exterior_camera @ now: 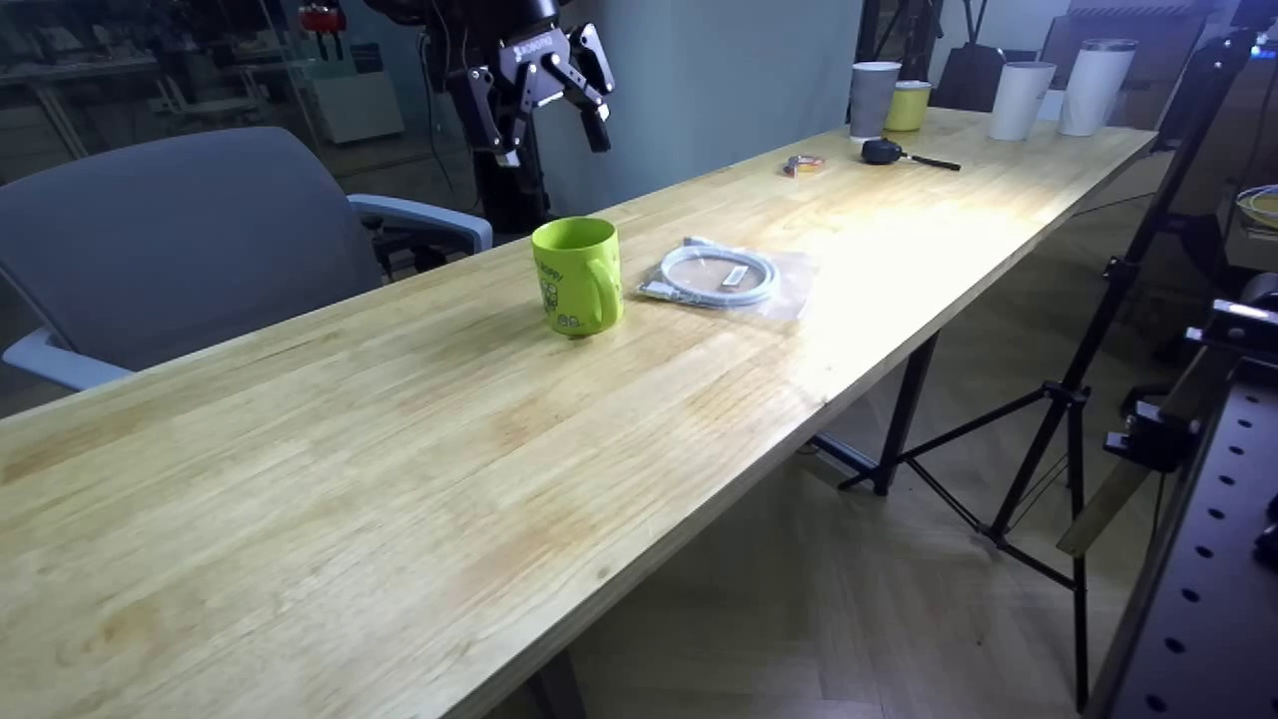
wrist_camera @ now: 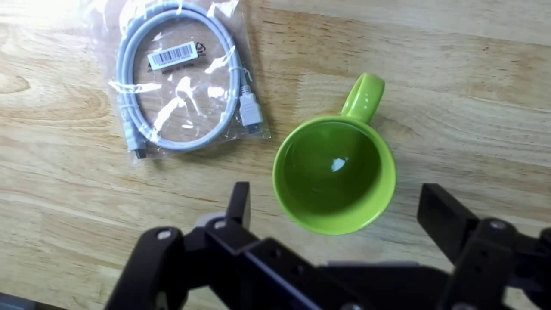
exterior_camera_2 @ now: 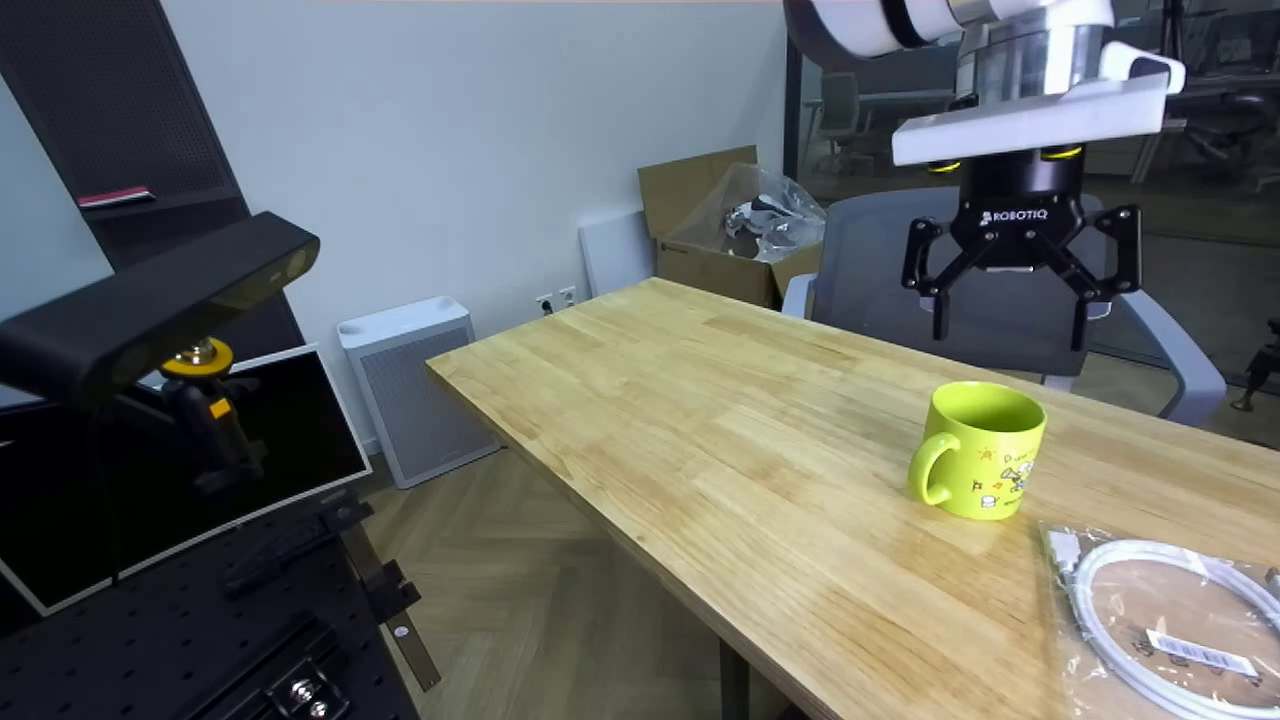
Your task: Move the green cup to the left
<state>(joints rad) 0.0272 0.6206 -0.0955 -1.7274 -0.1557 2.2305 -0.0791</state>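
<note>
The green cup [exterior_camera: 577, 290] is a bright lime-green mug with printed figures and a side handle. It stands upright on the wooden table near the chair-side edge, and it also shows in an exterior view [exterior_camera_2: 985, 470]. In the wrist view I look down into the cup [wrist_camera: 333, 172]; it appears empty and its handle points to the top right. My gripper [exterior_camera_2: 1010, 325] is open, points down and holds nothing. It hovers above the cup, apart from it. In the wrist view the two fingers [wrist_camera: 335, 187] stand wide on either side of the cup's lower part.
A coiled white cable [wrist_camera: 178, 77] in a see-through bag lies beside the cup. Further back stand a grey cup [exterior_camera: 872, 105], a yellowish cup [exterior_camera: 907, 108], white cups [exterior_camera: 1020, 103] and a black item [exterior_camera: 884, 152]. An office chair [exterior_camera_2: 880, 270] stands against the table edge.
</note>
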